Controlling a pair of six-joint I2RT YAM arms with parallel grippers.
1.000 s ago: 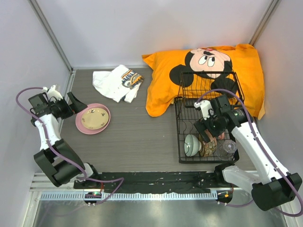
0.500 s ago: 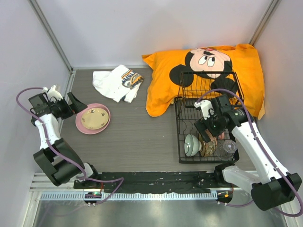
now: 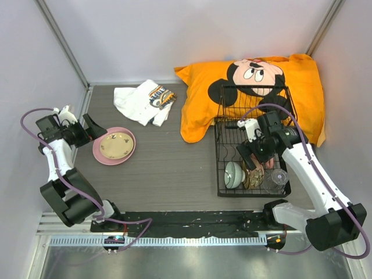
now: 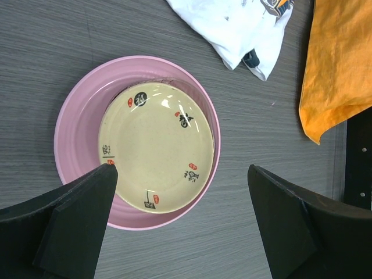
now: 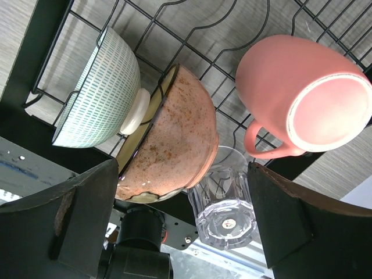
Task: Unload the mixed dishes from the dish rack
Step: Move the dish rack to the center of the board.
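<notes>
The black wire dish rack [image 3: 220, 163] lies at the right, its far end against the pillow. At its near end sit a pale green bowl [image 3: 233, 174] [image 5: 96, 93], a brown patterned bowl [image 3: 252, 177] [image 5: 174, 133] on edge, a small clear glass [image 3: 274, 180] [image 5: 224, 197] and a pink mug [image 3: 269, 165] [image 5: 302, 96]. My right gripper [image 3: 256, 158] [image 5: 183, 165] is open and empty just above the brown bowl and glass. At the left, the tan speckled plate [image 3: 115, 143] [image 4: 157, 151] rests on the pink plate [image 3: 100, 156] [image 4: 75, 110]. My left gripper [image 3: 93, 129] [image 4: 181, 168] hangs open above them.
An orange Mickey Mouse pillow [image 3: 250, 87] [image 4: 337, 64] lies at the back right behind and under the rack's far end. A white printed cloth [image 3: 142, 102] [image 4: 232, 23] lies at the back centre. Walls close in on the left and right.
My right gripper has shifted slightly away from the near edge, and the rack with its dishes has moved a little the same way. The left arm has not moved.
</notes>
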